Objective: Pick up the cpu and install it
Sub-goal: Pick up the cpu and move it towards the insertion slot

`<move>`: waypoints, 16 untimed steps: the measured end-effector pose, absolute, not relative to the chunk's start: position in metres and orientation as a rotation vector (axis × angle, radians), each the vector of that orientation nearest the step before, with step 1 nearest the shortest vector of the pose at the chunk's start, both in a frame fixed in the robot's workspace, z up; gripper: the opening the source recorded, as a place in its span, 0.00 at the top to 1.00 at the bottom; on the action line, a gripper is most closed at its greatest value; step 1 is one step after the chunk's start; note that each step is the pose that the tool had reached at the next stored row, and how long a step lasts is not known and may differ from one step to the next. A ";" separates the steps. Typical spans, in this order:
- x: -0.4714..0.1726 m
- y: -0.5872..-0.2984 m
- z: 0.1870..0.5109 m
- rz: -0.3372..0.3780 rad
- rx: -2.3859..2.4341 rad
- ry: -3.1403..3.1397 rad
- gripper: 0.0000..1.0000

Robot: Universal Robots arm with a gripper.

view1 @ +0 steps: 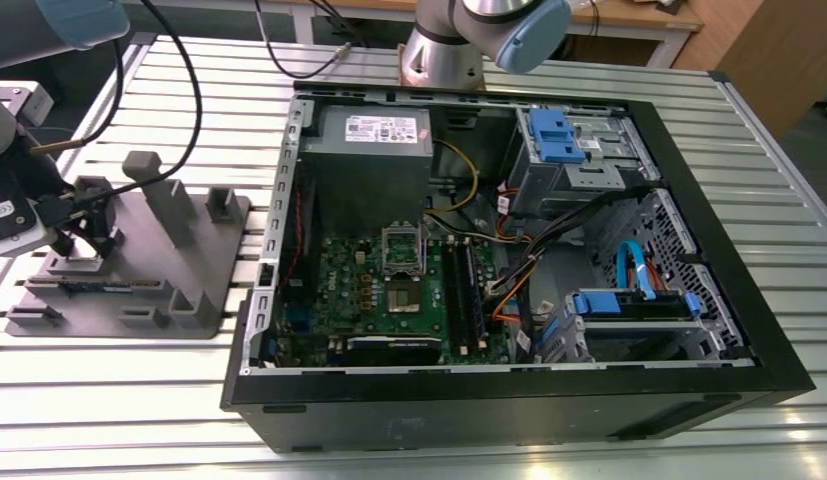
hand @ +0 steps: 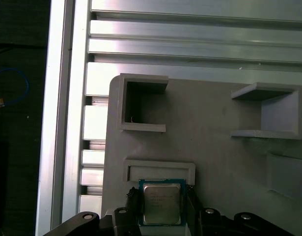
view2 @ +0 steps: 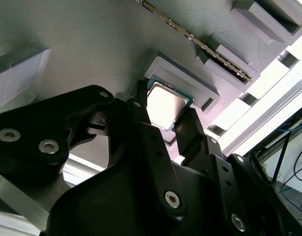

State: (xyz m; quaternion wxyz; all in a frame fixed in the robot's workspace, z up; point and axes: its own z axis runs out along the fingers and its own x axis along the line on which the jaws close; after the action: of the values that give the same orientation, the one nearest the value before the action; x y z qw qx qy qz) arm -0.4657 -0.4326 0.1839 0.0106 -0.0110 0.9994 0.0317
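Observing, at the exterior view's left, a black two-fingered gripper (view1: 66, 250) hanging low over a grey moulded plastic parts fixture (view1: 186, 275) resting on a ribbed aluminium table (view1: 120, 400).

Finding, in both wrist views, the cpu (view2: 164, 104) (hand: 161, 202), a small flat square chip with a silvery-grey metal top and a thin teal rim, lying on that fixture just beside a low raised grey lip (hand: 159, 169). Noting the black fingers (view2: 141, 115) pressing against two opposite edges of the chip, one on each side. Judging the pincer clenched on the cpu. Not being able to tell whether the chip is clear of the fixture surface.

Recording the chip as lying flat, metal top facing up toward the wrist cameras, edges running square to the lip. Finding no long axis to report, the outline being square.

Noting, in the second wrist view, a thin long module with a gold edge (view2: 200, 44) standing on edge in the fixture, near the chip but apart from it.

Moving to the centre of the exterior view: seeing an open black computer case (view1: 520, 410) lying on the table just beside the fixture, holding a green motherboard (view1: 346, 280) with a shiny metal socket frame (view1: 402, 243), well apart from the cpu, and a big grey box with a white label (view1: 373, 130) beyond it.

Finishing toward the exterior view's right: noting blue plastic drive brackets (view1: 553, 130) inside the case.
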 end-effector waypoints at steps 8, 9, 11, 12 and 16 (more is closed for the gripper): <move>-0.466 -0.433 0.184 0.099 -0.034 3.119 0.53; -0.466 -0.433 0.184 0.099 -0.034 3.119 0.53; -0.466 -0.433 0.184 0.099 -0.034 3.119 0.53; -0.465 -0.433 0.184 0.099 -0.034 3.119 0.53; -0.465 -0.433 0.184 0.099 -0.034 3.119 0.53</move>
State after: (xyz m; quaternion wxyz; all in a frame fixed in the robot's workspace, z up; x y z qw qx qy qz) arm -0.4654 -0.4326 0.1839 0.0106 -0.0110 0.9994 0.0317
